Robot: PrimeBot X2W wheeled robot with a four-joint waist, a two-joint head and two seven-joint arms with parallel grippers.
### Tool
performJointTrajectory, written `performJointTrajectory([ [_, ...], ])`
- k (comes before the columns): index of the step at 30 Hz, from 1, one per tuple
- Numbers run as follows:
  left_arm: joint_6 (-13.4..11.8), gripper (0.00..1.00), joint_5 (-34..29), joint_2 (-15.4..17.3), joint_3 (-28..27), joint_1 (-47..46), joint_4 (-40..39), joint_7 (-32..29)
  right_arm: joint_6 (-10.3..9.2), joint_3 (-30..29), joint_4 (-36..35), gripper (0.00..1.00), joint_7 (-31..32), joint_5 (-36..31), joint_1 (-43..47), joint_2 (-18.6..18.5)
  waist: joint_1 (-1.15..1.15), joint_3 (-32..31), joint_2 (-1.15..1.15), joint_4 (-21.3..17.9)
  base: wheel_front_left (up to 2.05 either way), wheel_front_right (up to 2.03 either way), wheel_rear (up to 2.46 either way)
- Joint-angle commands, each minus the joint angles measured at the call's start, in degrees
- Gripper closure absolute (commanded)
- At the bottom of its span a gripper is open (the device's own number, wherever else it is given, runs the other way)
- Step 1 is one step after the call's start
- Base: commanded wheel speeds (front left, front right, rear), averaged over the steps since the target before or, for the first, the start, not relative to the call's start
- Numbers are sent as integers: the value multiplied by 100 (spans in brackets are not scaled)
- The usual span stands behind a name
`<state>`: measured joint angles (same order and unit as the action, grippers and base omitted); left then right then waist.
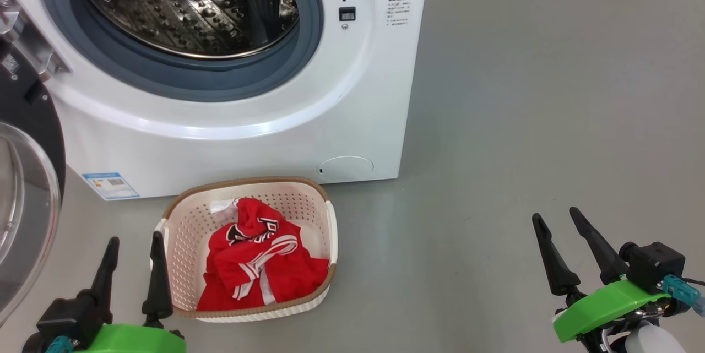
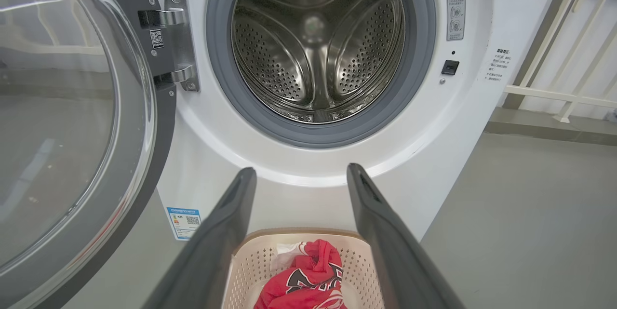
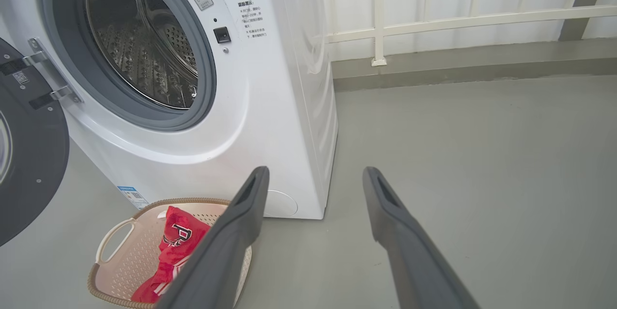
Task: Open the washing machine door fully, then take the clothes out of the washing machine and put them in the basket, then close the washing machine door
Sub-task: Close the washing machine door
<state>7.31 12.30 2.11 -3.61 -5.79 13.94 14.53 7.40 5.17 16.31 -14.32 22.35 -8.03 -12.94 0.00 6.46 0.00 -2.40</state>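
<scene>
Beyond the washing machine [image 3: 270, 106], seemingly railing [image 3: 458, 17].

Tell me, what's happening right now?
Left gripper, right gripper open, empty. Red jersey clothes in cream perforated plastic basket. Round black-rimmed glass door stands open; nothing blocking it.

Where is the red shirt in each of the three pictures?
Head view: the clothes lie in the basket, lower left of middle.
Left wrist view: the clothes, bottom middle.
Right wrist view: the clothes, bottom left.
Shared landmark: the blue label on the washing machine.
</scene>
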Motion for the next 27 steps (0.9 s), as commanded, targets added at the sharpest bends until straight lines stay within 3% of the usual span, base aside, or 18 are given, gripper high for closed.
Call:
performJointTrajectory([
  [1, 18, 0, 20, 84, -171, -38, -110, 47, 9, 127, -138, 0, -68, 45, 37, -97, 0, -8, 0, 24, 0, 0, 0],
  [8, -6, 0, 94, 79, -187, -24, -52, 47, 9, 297, -135, 0, -68, 42, 4, -130, 0, -1, 0, 305, 0, 0, 0],
  [27, -426, 0, 731, 77, 142, 233, 83, 47, 9, 1125, 55, 0, -68, 132, -497, -309, 0, 9, 0, 1911, 0, 0, 0],
])
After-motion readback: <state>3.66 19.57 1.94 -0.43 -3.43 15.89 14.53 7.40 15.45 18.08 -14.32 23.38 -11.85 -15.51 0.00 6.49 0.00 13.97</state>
